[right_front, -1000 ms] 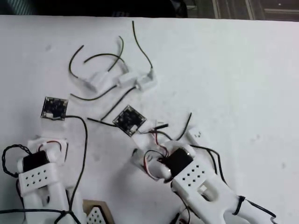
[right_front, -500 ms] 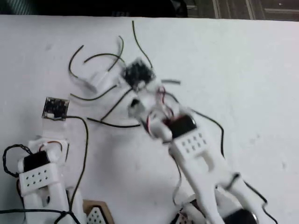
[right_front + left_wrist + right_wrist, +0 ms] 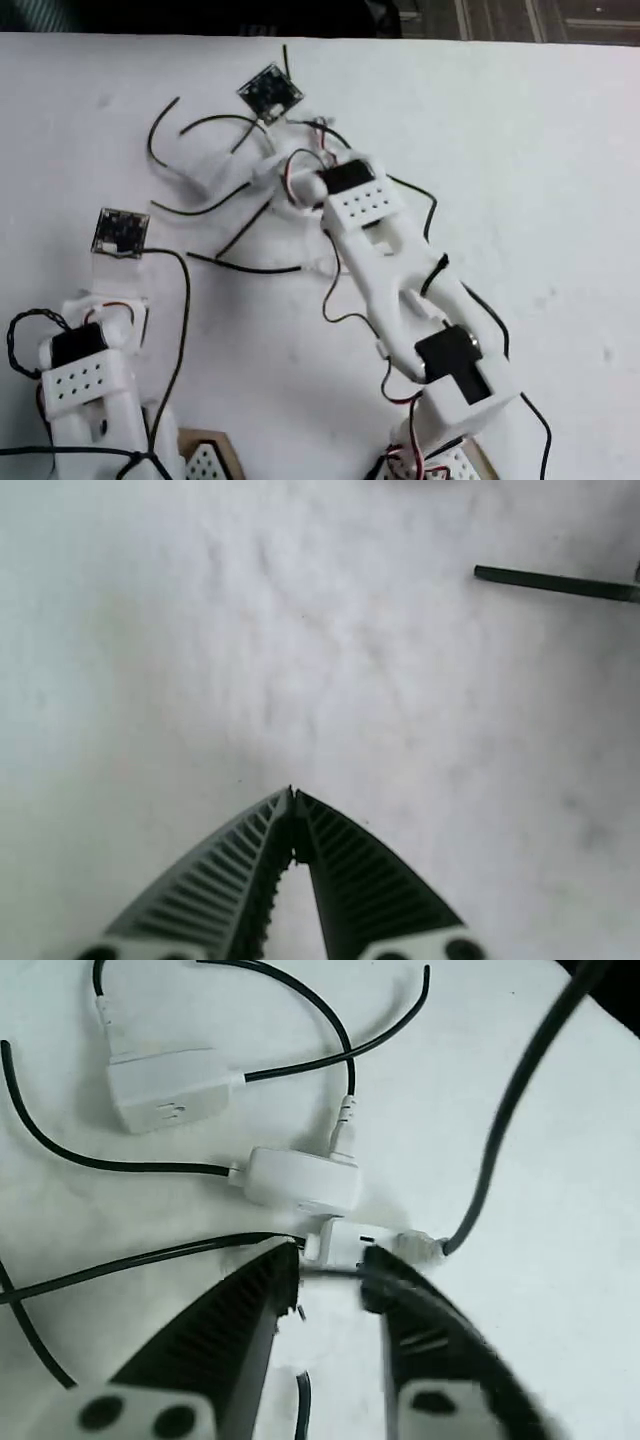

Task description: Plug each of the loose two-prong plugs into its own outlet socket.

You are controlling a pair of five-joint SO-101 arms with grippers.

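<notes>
Several white plugs and outlet sockets with short black cables lie in a cluster at the table's back left. One white socket (image 3: 205, 175) (image 3: 170, 1095) shows two slots on its face. A rounded white piece (image 3: 300, 1178) lies beside a small white plug (image 3: 345, 1243). My right gripper (image 3: 330, 1260) (image 3: 290, 195) is open over this cluster, its fingertips on either side of the small plug's near end. My left gripper (image 3: 293, 805) is shut and holds nothing, low over bare table at the front left (image 3: 80, 370).
Loose black cables (image 3: 245, 265) trail across the table left of the right arm. A cable end (image 3: 550, 580) lies ahead of the left gripper. A brown base plate (image 3: 205, 450) sits at the front edge. The table's right half is bare white surface (image 3: 540, 180).
The right arm has swung from the front middle of the table out to the plug cluster at the back left. The left arm has stayed still.
</notes>
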